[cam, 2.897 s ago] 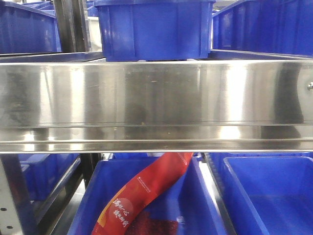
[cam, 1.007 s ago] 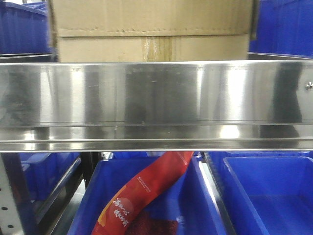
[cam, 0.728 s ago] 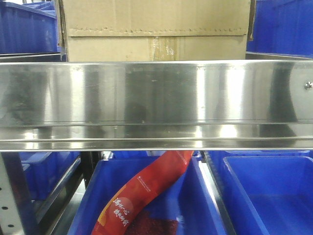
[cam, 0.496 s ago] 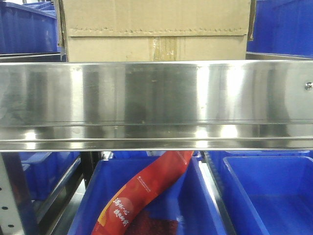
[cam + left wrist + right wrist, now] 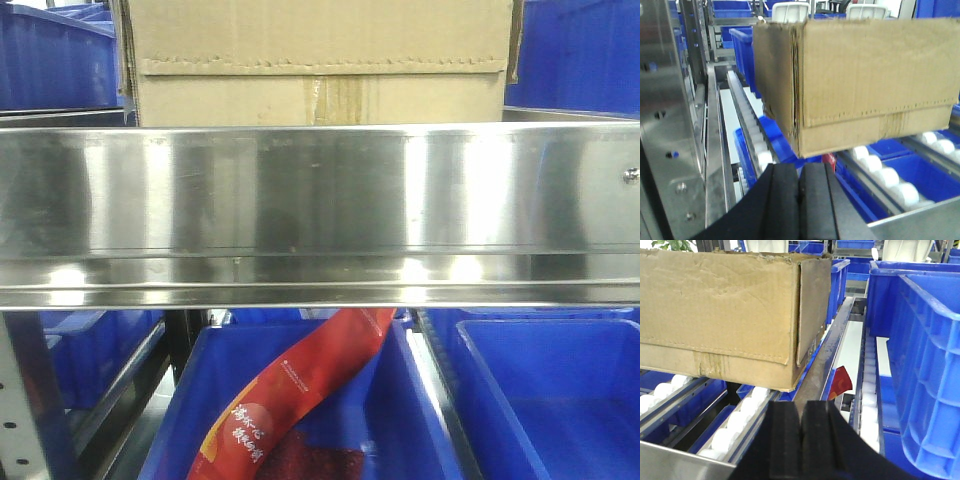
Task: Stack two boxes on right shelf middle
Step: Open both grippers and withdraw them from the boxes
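Observation:
One brown cardboard box [image 5: 320, 60] with a jagged flap edge and a taped seam stands on the steel shelf tier, behind its shiny front lip [image 5: 320, 200]. In the left wrist view the box [image 5: 865, 85] is ahead and to the right of my left gripper [image 5: 800, 200], which is shut and empty, apart from the box. In the right wrist view the box [image 5: 725, 310] is ahead and to the left of my right gripper [image 5: 802, 440], also shut and empty. I see no second box.
White roller tracks [image 5: 885, 175] carry the box. A blue bin [image 5: 930, 365] stands close on the right of it, more blue bins [image 5: 745, 45] behind left. Below the tier lie blue bins [image 5: 560, 400], one holding a red packet [image 5: 290, 390]. A perforated upright [image 5: 665, 125] is at left.
A blue bin stood on the tier 2.9 s ago; the cardboard box now stands there. Over the last second the box shifted slightly right, then stayed still.

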Available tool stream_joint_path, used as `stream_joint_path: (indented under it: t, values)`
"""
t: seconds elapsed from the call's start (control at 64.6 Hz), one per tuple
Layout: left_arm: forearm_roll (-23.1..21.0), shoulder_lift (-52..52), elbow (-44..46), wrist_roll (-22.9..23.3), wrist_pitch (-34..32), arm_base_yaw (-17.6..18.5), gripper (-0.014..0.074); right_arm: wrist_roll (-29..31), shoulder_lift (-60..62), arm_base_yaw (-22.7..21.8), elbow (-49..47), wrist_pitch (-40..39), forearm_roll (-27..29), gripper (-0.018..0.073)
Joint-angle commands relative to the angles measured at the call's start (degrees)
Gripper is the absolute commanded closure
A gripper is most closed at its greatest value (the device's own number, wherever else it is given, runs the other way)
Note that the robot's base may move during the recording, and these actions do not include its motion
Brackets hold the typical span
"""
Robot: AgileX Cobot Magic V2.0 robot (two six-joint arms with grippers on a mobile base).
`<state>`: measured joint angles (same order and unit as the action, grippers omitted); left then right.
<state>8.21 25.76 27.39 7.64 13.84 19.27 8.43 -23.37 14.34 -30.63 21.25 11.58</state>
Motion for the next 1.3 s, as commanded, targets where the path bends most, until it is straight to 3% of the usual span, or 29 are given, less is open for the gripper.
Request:
stream_joint_path:
  t: [0.0,0.589,0.666,0.821,0.898,1.053,1.131,1.255,1.286]
  values:
    - [-0.43,-0.41,-0.4,0.06,-2.0,-0.26,0.0708,0.21,0.41,-0.23,0.22,-2.34,-0.44,0.0713]
    - [-0.31,-0.41,-0.51,0.06,-3.3,-0.26,0.0708,0.21,0.41,-0.23,0.22,-2.34,-0.44,0.0713]
    - [-2.58,-1.35,-1.47,0.06,-2.8,-0.68,0.0708,0.21,0.41,-0.23,0.22,-2.34,-0.44,0.0713]
    - [-4.33,-8.04,-6.97,-4.12,-4.05,-5.86,0.0708,0.21,0.41,-0.23,0.22,-2.34,-0.44,0.0713]
    - [-6.95,-12.84,-11.27,-4.5,-5.33,-8.98,0.0708,0.21,0.41,-0.23,0.22,-2.34,-0.44,0.0713]
    - [-7.4,-23.9,-19.92,-4.58,-6.32,-14.59,0.0708,0.21,0.41,-0.23,0.22,-2.34,-0.44,0.0713]
    - [-7.55,-25.76,-23.92,-4.58,-6.65,-16.11,0.0708,0.21,0.41,-0.23,0.22,-2.34,-0.44,0.0713]
    - [-7.55,-25.76,-27.39,-4.58,-13.84,-16.87,0.0708,0.21,0.57,-0.23,0.22,-2.34,-0.44,0.0713]
    - [-7.55,-25.76,-27.39,-4.58,-12.63,-16.87,0.0708,0.21,0.57,-0.23,0.22,-2.34,-0.44,0.0713]
